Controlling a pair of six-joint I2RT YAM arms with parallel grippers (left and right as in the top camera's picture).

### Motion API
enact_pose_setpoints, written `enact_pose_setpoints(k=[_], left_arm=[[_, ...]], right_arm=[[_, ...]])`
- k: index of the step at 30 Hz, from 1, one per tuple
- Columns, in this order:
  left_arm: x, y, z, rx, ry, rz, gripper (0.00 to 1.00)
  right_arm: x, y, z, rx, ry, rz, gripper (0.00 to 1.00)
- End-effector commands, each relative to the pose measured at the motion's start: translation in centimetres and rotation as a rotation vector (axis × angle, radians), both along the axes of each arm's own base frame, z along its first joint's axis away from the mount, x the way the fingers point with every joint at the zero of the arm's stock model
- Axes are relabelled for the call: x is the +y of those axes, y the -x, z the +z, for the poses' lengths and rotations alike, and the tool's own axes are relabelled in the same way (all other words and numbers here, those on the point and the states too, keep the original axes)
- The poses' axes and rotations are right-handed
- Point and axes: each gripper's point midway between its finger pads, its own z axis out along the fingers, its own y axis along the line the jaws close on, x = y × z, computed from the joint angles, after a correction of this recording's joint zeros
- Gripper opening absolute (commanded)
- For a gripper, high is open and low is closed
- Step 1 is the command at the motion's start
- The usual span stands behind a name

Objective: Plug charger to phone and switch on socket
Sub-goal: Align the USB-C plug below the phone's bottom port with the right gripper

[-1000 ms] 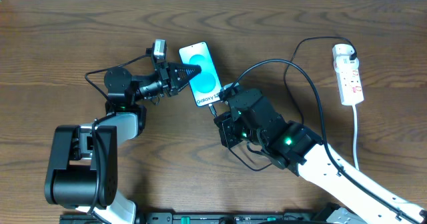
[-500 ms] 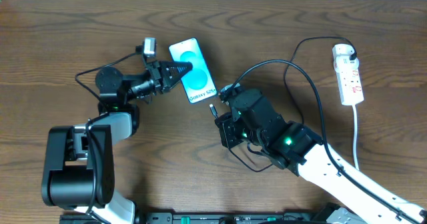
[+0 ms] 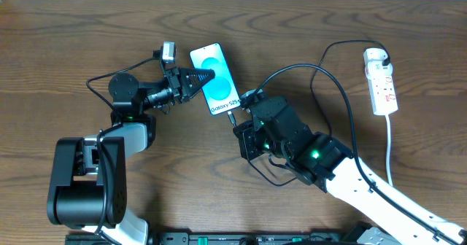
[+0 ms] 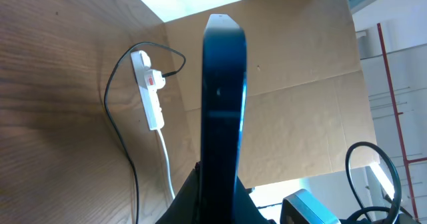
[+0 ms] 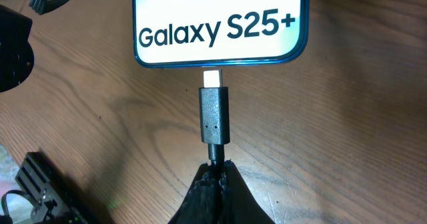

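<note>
Looking from overhead: phone [image 3: 222, 92] clamped in left gripper [image 3: 209, 75], swung back toward charger [image 3: 233, 117] after drifting away; socket [image 3: 381, 81] well apart, untouched. Left wrist: phone edge-on, upright. Right wrist: right gripper [image 5: 215, 174] pinched on charger, tip meeting phone's bottom edge, seemingly not seated.

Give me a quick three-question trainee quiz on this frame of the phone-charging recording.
1. True or false: the left gripper is shut on the phone.
2. The right gripper holds: A) the phone; B) the charger, just behind its connector; C) nothing.
3. Where is the connector's metal tip?
Key: 1 true; 2 B; 3 at the middle of the phone's bottom edge, metal visible.
</note>
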Motion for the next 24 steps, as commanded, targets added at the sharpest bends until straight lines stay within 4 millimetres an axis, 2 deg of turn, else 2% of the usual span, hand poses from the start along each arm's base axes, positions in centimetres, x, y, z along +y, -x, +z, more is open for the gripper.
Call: enact_pose_setpoints(k=[1,24], left_arm=[[-0.07,-0.19,1.46,-0.075,-0.009,-0.011,0.07],[0.17,-0.81,1.58,-0.003,0.025,0.022,0.07]], right_arm=[[0.28,-0.02,0.44,-0.001,-0.014,-0.005,0.01],[0.43,-0.22,0.62,0.003,-0.03,-0.022,0.01]])
